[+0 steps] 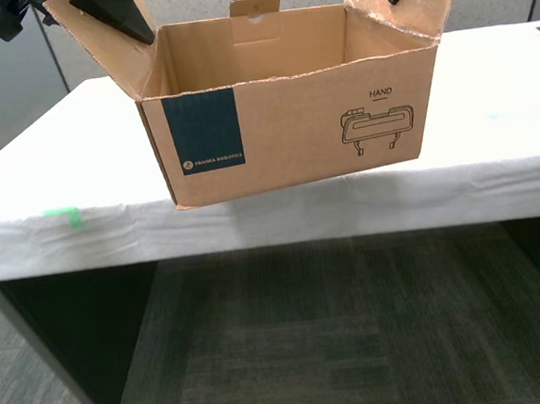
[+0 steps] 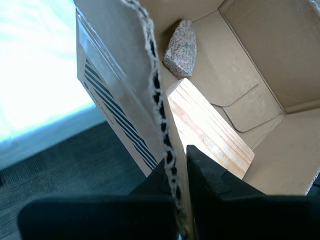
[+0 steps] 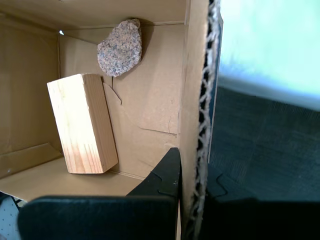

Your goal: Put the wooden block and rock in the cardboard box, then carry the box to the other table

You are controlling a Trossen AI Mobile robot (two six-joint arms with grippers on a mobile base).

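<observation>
The box (image 1: 281, 106) hangs just above the bench (image 1: 41, 184), block (image 3: 82, 122) and rock (image 3: 120, 47) loose inside, my first gripper (image 3: 192, 200) and second gripper (image 2: 175, 172) each clenched on a thin, tearable side flap, so the load may slide.

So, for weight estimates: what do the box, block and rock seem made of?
The cardboard box: brown corrugated card, matte; fluting shows at its torn edge. The wooden block: pale unfinished wood, visible grain. The rock: speckled pinkish stone, rough, likely granite.
</observation>
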